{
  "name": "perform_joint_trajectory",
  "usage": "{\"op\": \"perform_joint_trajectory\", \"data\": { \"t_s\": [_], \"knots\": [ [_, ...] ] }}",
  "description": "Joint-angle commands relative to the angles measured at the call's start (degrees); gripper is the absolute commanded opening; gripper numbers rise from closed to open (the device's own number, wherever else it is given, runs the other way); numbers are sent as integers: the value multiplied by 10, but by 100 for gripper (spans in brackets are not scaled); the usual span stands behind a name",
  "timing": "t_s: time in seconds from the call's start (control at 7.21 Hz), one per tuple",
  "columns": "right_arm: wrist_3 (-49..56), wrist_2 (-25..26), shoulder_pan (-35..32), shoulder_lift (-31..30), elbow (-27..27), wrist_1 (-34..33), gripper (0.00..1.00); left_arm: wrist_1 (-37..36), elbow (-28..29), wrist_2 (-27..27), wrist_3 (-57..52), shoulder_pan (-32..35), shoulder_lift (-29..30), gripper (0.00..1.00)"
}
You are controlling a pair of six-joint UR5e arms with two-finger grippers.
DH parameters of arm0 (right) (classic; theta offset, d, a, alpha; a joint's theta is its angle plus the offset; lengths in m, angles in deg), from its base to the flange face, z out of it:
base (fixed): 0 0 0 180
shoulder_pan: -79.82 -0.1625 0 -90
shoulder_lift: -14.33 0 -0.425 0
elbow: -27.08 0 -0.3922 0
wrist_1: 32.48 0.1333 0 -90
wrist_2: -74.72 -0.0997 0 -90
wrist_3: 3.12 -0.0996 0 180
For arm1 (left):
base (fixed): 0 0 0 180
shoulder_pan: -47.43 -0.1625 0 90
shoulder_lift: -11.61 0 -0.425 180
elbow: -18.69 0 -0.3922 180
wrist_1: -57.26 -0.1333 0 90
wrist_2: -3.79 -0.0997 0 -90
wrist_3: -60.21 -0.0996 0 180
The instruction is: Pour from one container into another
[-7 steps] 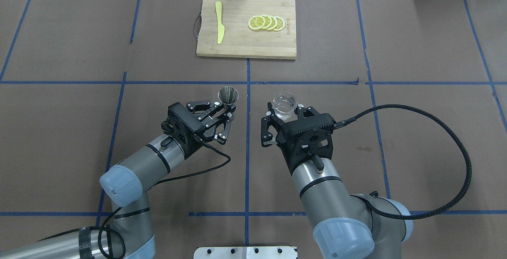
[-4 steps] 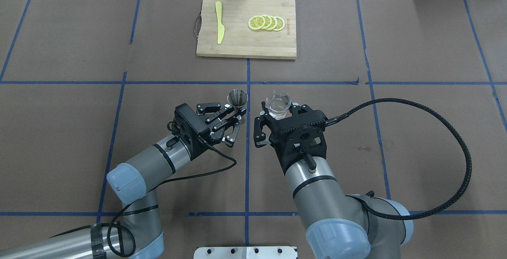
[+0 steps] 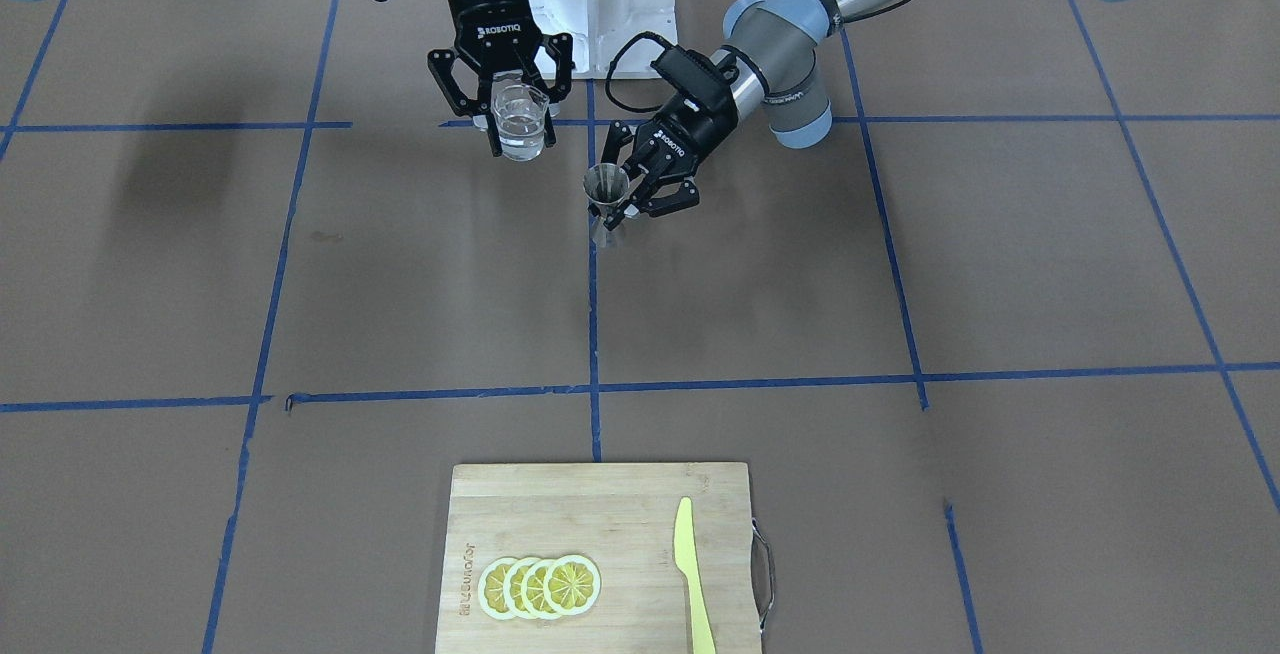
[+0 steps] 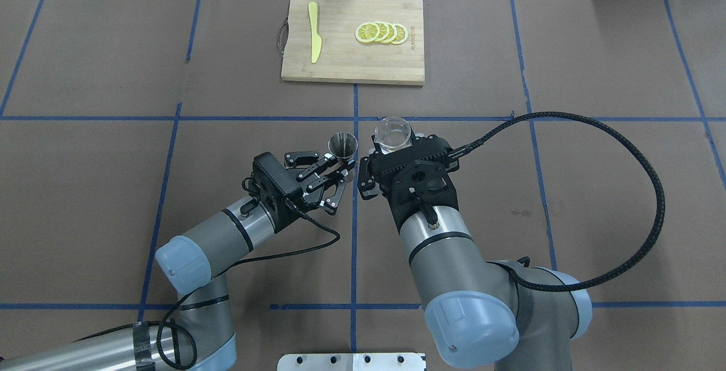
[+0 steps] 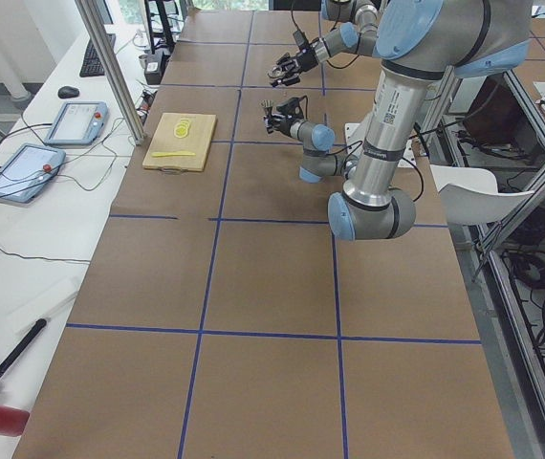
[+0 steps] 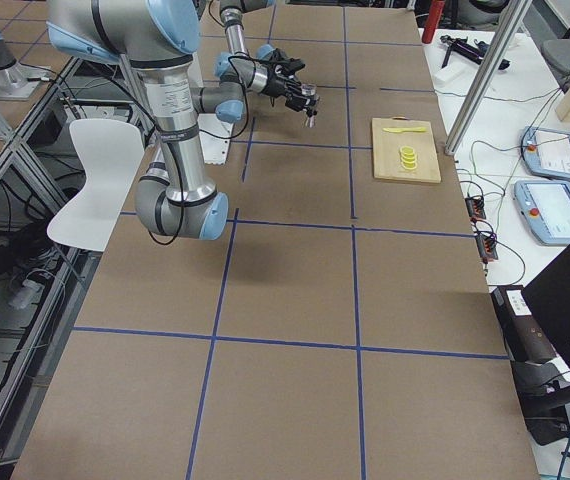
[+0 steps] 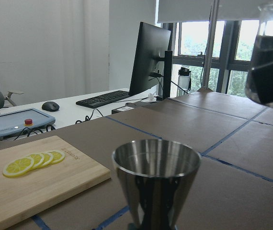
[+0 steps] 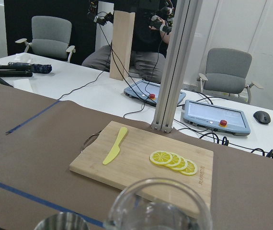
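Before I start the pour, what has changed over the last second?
The right gripper carried the glass cup leftward and away from the robot. The left gripper brought the jigger rightward, so the gap between them narrowed. Both grippers stay shut on their containers. The cutting board, lemon slices and knife are unmoved.

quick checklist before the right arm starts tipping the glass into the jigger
1. Right pincer shut on the glass cup: ok.
2. Left pincer shut on the jigger at its waist: ok.
3. Jigger upright, mouth up: ok.
4. Clear liquid in the cup: ok.
5. Cup higher than the jigger's rim: ok, going by the left wrist view.
6. Cup's lip over the jigger's mouth: not ok, the cup is beside it and apart.
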Motion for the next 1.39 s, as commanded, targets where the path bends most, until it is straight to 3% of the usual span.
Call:
{"op": "perform_joint_trajectory", "data": {
  "t_s": [0.0,0.42,1.25],
  "knots": [
    [1,-35,-27,29,1,-68,12,0,2,0,-1,-2,0,0],
    [1,-47,-30,61,1,-150,12,-1,4,2,-1,-2,11,0],
    [51,-49,-28,62,1,-178,11,-1,29,-1,-1,-2,36,0]
  ]
}}
